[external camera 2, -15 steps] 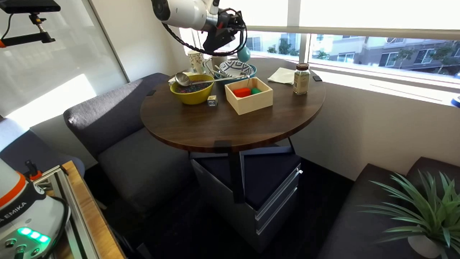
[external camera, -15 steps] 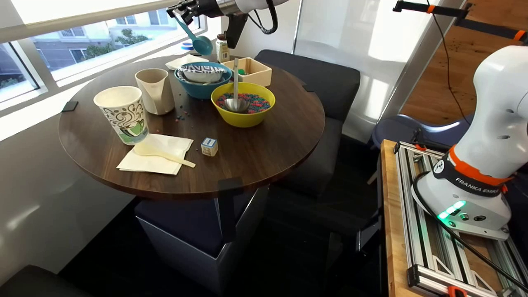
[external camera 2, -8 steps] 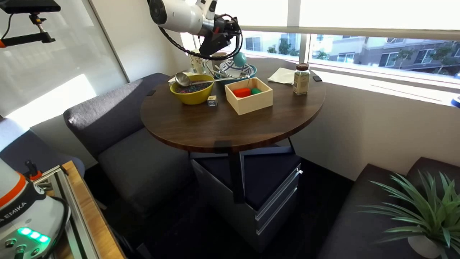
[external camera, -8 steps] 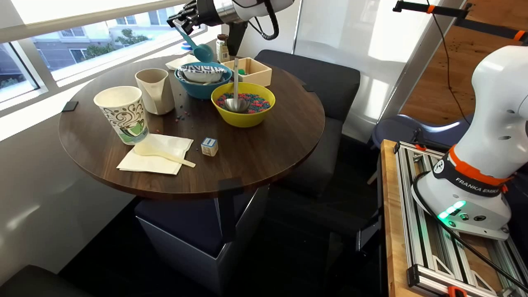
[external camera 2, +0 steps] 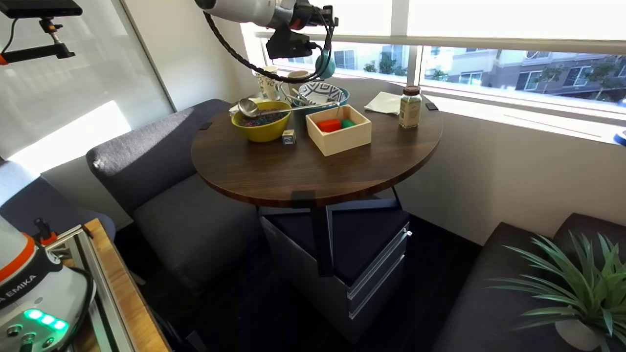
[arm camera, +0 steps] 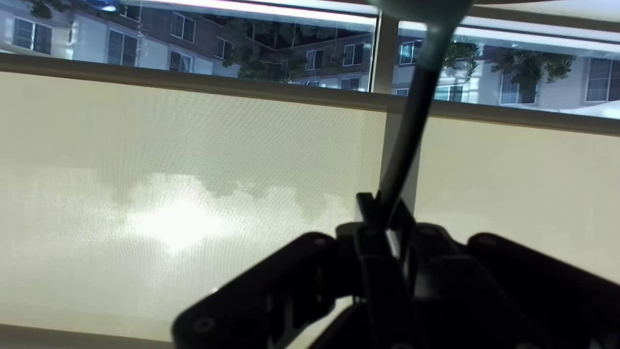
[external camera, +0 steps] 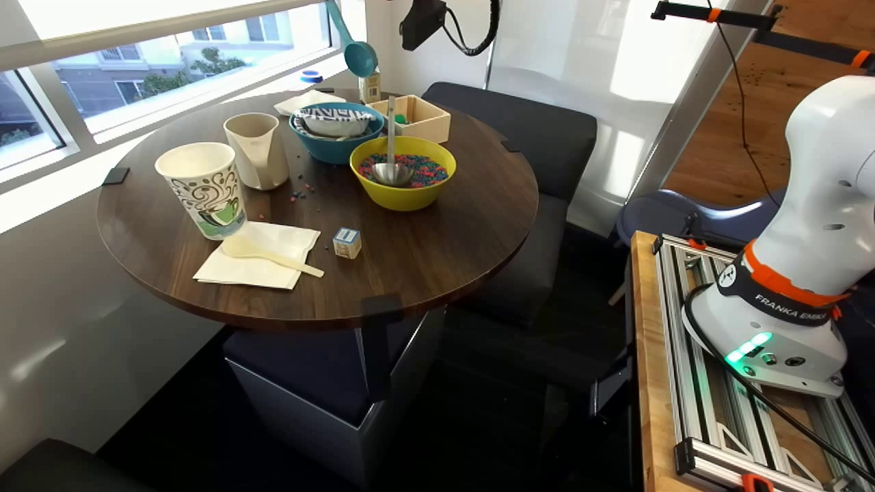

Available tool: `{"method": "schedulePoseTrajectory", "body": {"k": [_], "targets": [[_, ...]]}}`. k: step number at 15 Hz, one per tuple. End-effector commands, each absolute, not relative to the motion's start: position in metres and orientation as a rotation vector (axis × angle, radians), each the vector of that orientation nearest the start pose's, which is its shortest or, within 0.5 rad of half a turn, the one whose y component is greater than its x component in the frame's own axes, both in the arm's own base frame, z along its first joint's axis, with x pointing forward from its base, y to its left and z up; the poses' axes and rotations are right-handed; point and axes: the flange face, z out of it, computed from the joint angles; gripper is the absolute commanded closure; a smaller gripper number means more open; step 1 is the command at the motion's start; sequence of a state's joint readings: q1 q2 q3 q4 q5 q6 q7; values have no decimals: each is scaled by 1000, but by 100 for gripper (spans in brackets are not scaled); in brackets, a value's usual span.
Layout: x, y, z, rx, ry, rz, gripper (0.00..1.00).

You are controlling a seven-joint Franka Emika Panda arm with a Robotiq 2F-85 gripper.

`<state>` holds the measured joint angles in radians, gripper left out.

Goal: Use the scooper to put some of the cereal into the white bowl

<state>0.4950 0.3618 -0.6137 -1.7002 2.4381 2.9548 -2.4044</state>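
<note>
Pinching teal scooper (external camera: 361,59) by handle end with nearly closed Robotiq gripper (arm camera: 385,213); held higher than white patterned bowl (external camera 2: 324,90), apart from it

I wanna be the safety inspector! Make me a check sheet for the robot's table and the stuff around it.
Surface: round brown table, a few loose bits scattered on it.
Job's things: teal scooper held up in the air; white bowl inside a blue bowl; cereal in the yellow bowl, with a metal ladle.
Clutter: paper cup, beige pitcher, pale spoon on a napkin, toy blocks, wooden box, jar.
Gripper: shut on the scooper's handle.
Cables: black cable in a loop by the arm.
Surroundings: window, gray seat, potted plant.
</note>
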Motion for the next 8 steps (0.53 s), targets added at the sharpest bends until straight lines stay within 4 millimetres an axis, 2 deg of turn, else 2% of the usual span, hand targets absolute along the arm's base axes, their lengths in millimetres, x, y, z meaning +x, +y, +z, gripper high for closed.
{"method": "schedulePoseTrajectory", "body": {"k": [1, 4, 8], "targets": [[609, -125, 446, -2483, 82, -1861, 98], [602, -168, 440, -2354, 250, -1837, 98], [605, -213, 416, -2148, 414, -1761, 98]]}}
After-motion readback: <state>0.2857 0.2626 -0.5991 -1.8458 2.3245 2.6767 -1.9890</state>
